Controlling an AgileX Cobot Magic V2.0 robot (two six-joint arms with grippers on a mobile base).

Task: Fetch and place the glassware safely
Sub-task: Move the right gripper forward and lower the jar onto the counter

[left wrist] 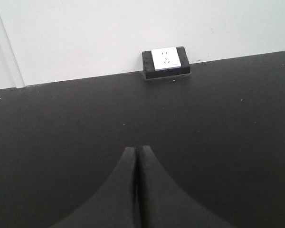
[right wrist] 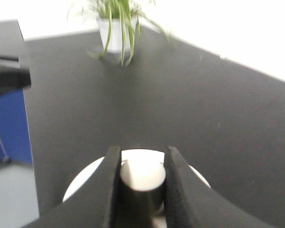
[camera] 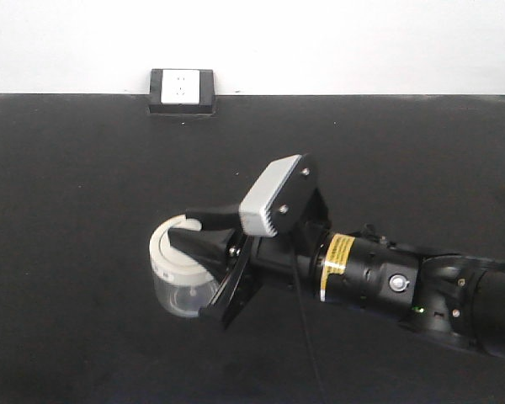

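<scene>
The glassware [camera: 178, 276], a squat clear jar with a cream-white lid, is left of centre over the black table [camera: 84, 185] and looks slightly tilted. I cannot tell whether it rests on the table. My right gripper [camera: 204, 249] reaches in from the right and is shut on the lid's central knob. In the right wrist view the knob [right wrist: 142, 173] sits squeezed between both fingers of the right gripper [right wrist: 142, 154], with the lid [right wrist: 83, 183] spreading out beneath. My left gripper [left wrist: 137, 150] is shut with nothing in it, and hovers over bare table.
A black box with a white power socket [camera: 182, 90] sits at the table's far edge against the white wall; the same socket box [left wrist: 166, 59] shows ahead of the left gripper. A potted plant [right wrist: 115, 28] stands beyond the jar. The table edge and a blue object [right wrist: 7, 123] lie at that view's left.
</scene>
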